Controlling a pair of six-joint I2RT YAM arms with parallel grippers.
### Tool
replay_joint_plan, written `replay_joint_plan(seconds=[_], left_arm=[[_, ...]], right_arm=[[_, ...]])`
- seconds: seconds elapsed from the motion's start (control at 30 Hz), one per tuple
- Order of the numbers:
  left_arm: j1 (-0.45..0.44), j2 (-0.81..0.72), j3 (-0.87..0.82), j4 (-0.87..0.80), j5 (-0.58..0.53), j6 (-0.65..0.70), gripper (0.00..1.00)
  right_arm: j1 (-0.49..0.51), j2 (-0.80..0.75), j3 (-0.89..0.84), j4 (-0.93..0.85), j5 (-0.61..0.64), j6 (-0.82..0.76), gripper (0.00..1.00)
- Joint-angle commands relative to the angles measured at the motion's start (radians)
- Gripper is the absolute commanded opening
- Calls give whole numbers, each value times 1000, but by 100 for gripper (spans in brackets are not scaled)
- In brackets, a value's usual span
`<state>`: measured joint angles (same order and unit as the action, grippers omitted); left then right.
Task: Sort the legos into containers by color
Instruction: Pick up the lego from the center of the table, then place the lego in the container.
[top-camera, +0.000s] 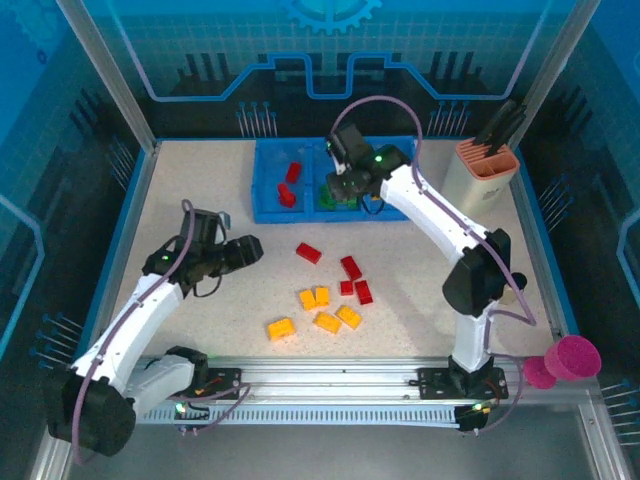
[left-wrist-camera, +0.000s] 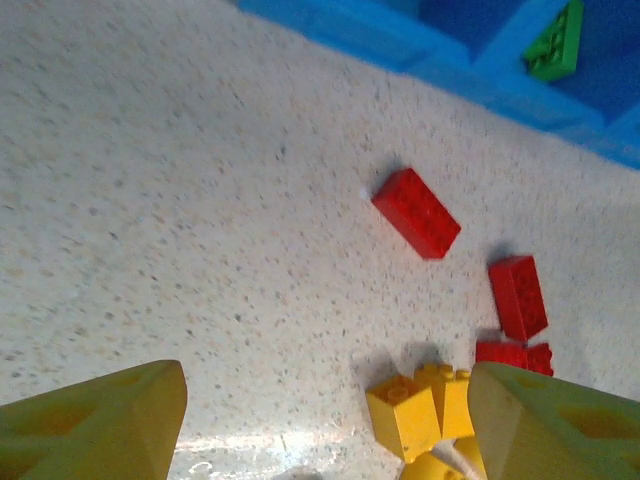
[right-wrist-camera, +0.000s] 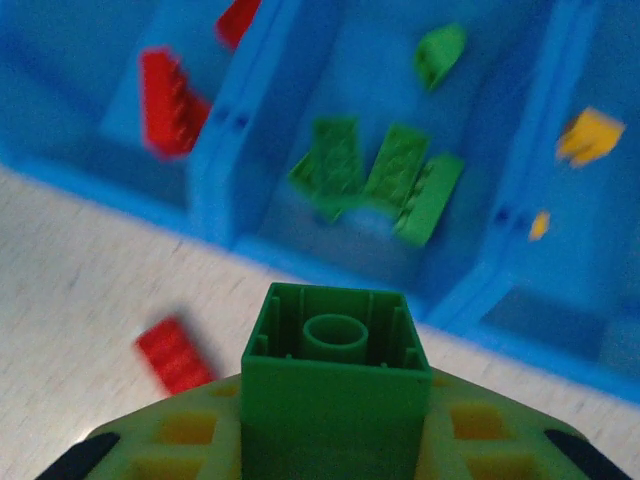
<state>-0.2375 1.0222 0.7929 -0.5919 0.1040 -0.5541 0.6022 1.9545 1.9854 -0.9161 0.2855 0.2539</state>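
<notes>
My right gripper (right-wrist-camera: 335, 440) is shut on a green square brick (right-wrist-camera: 335, 350), hollow underside facing the camera, near the front wall of the blue tray (right-wrist-camera: 215, 190). The tray's left compartment holds red bricks (right-wrist-camera: 170, 100), the middle one several green bricks (right-wrist-camera: 380, 175), the right one yellow pieces (right-wrist-camera: 590, 135). From above, that gripper (top-camera: 340, 188) hangs over the tray's (top-camera: 268, 212) middle compartment. My left gripper (left-wrist-camera: 325, 420) is open and empty well above the table, with yellow bricks (left-wrist-camera: 410, 415) beside its right finger (left-wrist-camera: 550, 420). Red bricks (top-camera: 351, 267) and yellow bricks (top-camera: 326, 322) lie loose mid-table.
A beige holder with an orange rim (top-camera: 480, 175) stands at the back right, next to the tray. A pink cup (top-camera: 575, 357) sits off the table's front right corner. One red brick (left-wrist-camera: 416, 212) lies apart, between the left gripper (top-camera: 250, 250) and the tray.
</notes>
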Motion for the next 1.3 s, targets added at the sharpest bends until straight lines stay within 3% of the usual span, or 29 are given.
replay_joint_plan(seconds=[0.0,0.13,0.27,0.5,0.87,1.27], left_arm=[[-83,48,-4,55,-43,-138,77],[-188,71,29,37,-152,-259,82],[-223,106,28,64,-176,-370,82],[-292,221,108,111,-226,-407,80],[-350,521,317,83,-233,-503,80],[-358,677,427,65,-271,-561,80]], right_arm=[[-38,167,138,48,4,-151,27],[-62,351,363,1,59,-201,28],[-108,531,550,-15,13,-200,28],[-161,654,608,59,-73,-208,29],[-177,670,602,99,-140,-218,30],[-169,602,548,143,-199,-245,51]])
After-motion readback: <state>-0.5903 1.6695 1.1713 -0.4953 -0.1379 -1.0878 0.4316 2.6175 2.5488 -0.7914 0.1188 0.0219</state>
